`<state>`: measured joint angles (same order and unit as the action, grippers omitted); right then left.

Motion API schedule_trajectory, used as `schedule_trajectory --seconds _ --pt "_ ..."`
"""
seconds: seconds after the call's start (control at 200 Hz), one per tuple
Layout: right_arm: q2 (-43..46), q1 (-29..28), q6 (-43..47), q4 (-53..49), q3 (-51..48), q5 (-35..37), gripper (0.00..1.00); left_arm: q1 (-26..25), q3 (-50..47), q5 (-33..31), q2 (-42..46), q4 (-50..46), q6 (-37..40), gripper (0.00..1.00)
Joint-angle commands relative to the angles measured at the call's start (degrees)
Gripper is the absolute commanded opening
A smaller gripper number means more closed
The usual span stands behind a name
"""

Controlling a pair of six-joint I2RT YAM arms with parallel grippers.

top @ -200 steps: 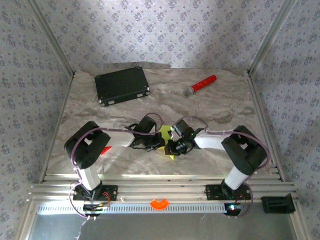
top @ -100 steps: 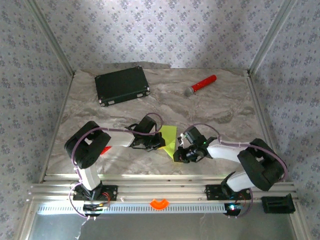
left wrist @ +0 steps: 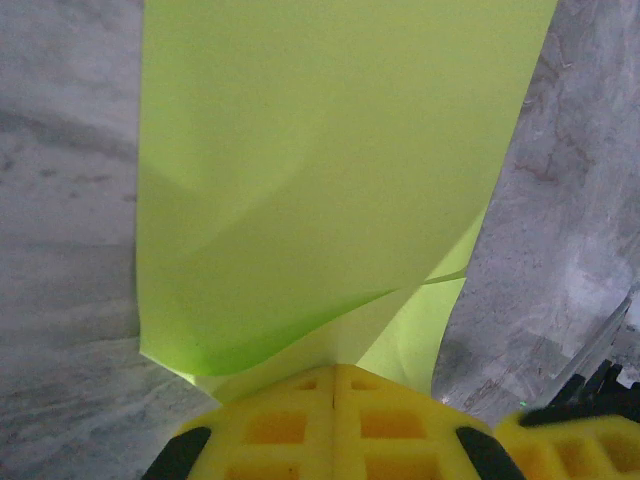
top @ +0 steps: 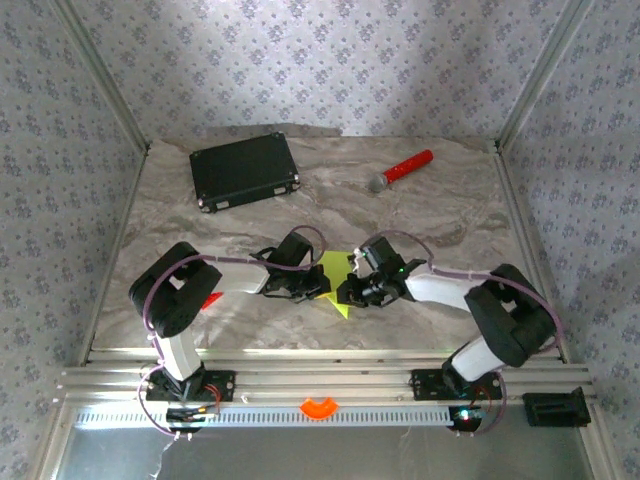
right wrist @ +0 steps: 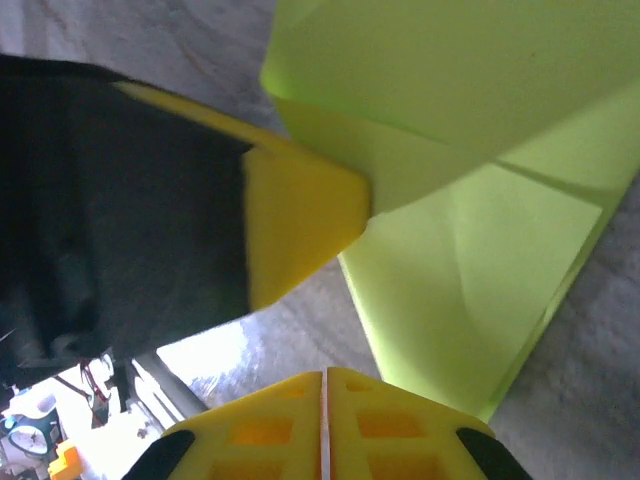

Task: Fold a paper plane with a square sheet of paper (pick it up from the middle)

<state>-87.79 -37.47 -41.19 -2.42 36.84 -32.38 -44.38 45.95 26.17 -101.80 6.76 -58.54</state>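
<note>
Lime-green, half-folded, low on the marble table [top: 420, 210] between both arms.
Swings the right gripper [right wrist: 322, 378] back in from the right, jaws slightly open at the sheet's edge; unclear whether pinching it. Keeps the left gripper [left wrist: 333, 372] clenched on the square sheet of paper [left wrist: 340, 180]. Looks set for pressing the next crease.

Right jaws slightly open beside the folded lime paper sheet [right wrist: 470, 290]

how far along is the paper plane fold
Done: the square sheet of paper has at least one fold, and its layers overlap. In hand: the left gripper pinches its edge, with the right gripper slightly open next to it. Left: there is no pointed dart shape yet, so most folds likely remain.
</note>
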Motion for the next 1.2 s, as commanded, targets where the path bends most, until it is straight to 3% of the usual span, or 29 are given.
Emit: schedule_trajectory --seconds 0.0,0.41,0.825,1.194 --pt "-3.1 0.0 -0.8 1.1 0.0 -0.9 0.11 -0.3 -0.8 -3.5 -2.7 -5.8 1.0 0.01" --pt "-3.2 0.2 1.2 -2.6 -8.1 3.1 0.05 1.2 2.6 -3.9 5.0 -8.3 6.2 0.07" --pt "-3.5 0.3 0.7 -2.2 -6.9 3.2 0.05 -4.4 0.5 -3.0 2.8 -2.0 -1.6 0.03" --pt "-3.6 0.3 1.3 -2.2 -8.1 2.9 0.02 -0.5 -2.6 -8.1 1.6 -3.4 -3.3 0.01"
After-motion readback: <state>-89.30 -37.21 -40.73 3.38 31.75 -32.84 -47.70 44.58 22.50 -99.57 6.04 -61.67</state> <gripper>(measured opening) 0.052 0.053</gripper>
